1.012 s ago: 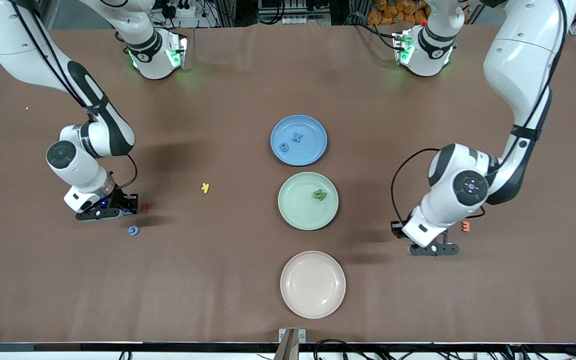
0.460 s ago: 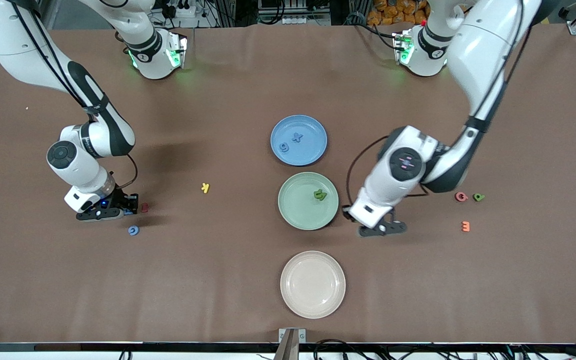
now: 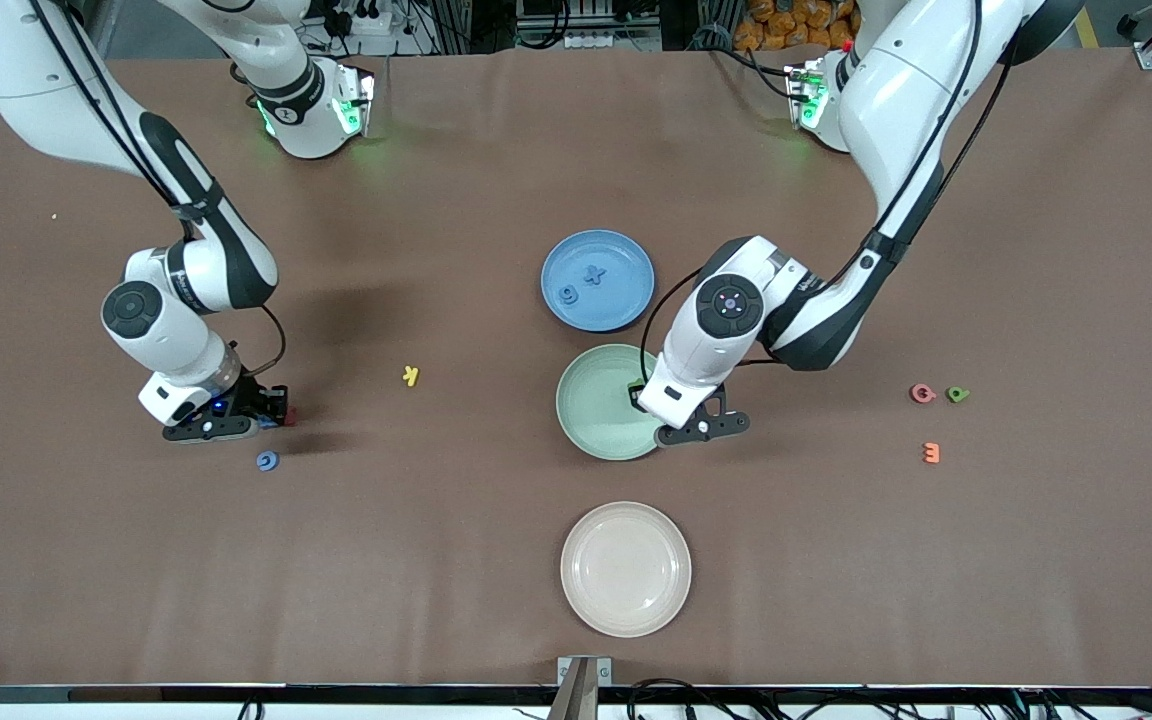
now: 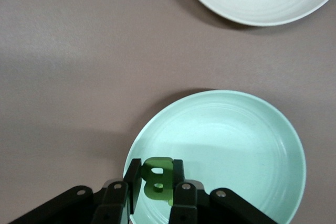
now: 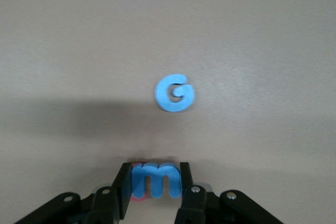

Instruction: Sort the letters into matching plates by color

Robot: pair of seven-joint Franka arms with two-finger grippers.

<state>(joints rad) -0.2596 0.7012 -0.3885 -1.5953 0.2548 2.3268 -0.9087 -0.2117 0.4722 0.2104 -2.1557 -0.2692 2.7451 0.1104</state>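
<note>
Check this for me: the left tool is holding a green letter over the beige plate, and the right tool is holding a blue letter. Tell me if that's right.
One thing is wrong. The left tool holds the green letter over the mint green plate, not the beige plate; the left wrist view shows this. The rest stands: the right tool holds a blue letter.

Front camera: high, facing both arm bases across brown bench [image 3: 496,560]. Wrist cameras: close, looking down; left shares pale mint green round plate [image 4: 247,145].
</note>
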